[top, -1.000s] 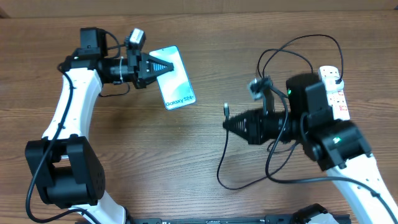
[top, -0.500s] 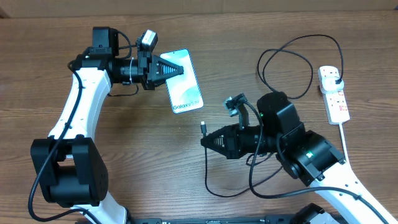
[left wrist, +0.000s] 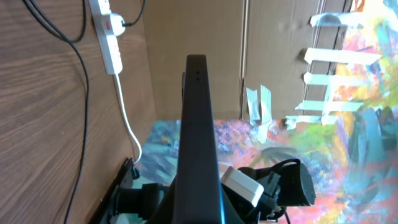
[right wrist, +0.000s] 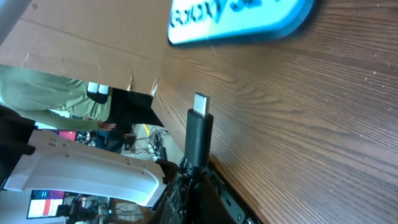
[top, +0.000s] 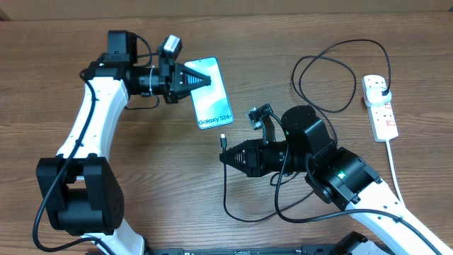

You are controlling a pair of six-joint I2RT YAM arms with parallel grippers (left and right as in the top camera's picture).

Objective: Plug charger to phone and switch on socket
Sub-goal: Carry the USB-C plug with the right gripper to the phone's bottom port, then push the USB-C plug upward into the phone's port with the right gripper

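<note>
overhead view, with both wrist views. the left gripper (top: 203,77) is clenched on the phone (top: 214,103), grasping it at the short edge farther from the "galaxy s24+" text. the screen faces up, with the text at the end nearer the right arm. from the left wrist the phone (left wrist: 198,118) appears edge-on, a dark narrow bar running straight out from the jaws. it is held well above the table (top: 141,177).

the right gripper (top: 225,156) is clenched on the charger (top: 333,49) just behind its connector tip (top: 222,139). the tip stands clear of the jaws and points toward the text end of the phone, near it but not touching. from the right wrist the connector tip (right wrist: 200,102) is upright, with bare wood between it and the blue edge of the phone (right wrist: 249,17).

the black cable loops on the table below the right arm and again at the far right. it ends in a plug (top: 383,86) seated in the far end of the socket (top: 382,113). the socket lies flat at the right edge of the table, well apart from the phone. its white cord (top: 393,170) trails toward the near edge.
</note>
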